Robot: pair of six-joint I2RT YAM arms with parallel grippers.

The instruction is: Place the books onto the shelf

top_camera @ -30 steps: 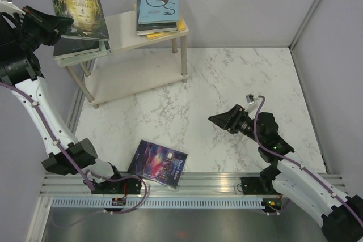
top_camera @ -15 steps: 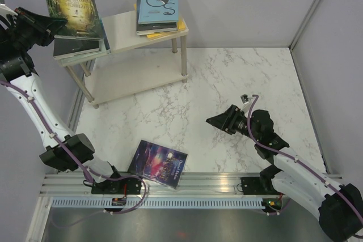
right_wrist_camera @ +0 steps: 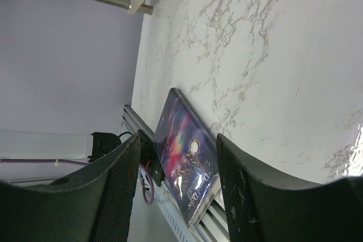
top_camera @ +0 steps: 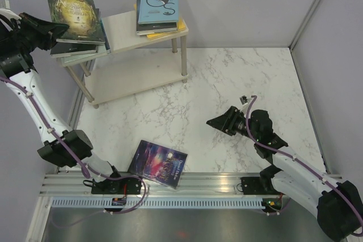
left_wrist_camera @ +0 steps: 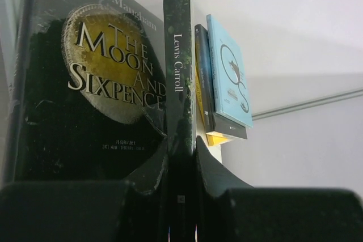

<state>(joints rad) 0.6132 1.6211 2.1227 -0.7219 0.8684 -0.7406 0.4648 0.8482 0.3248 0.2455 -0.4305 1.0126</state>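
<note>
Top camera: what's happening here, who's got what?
The left gripper is shut on the spine of a green book, holding it tilted over the left stack on the shelf's top board. A second stack, with a light blue book on top, sits at the right end. The right gripper is open and empty above the table, facing the purple book that lies at the near edge.

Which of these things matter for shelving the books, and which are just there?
Job: green-gold book in the left gripper; purple galaxy book; light blue book; shelf.
Just there: marble table; metal rail; purple cables.
</note>
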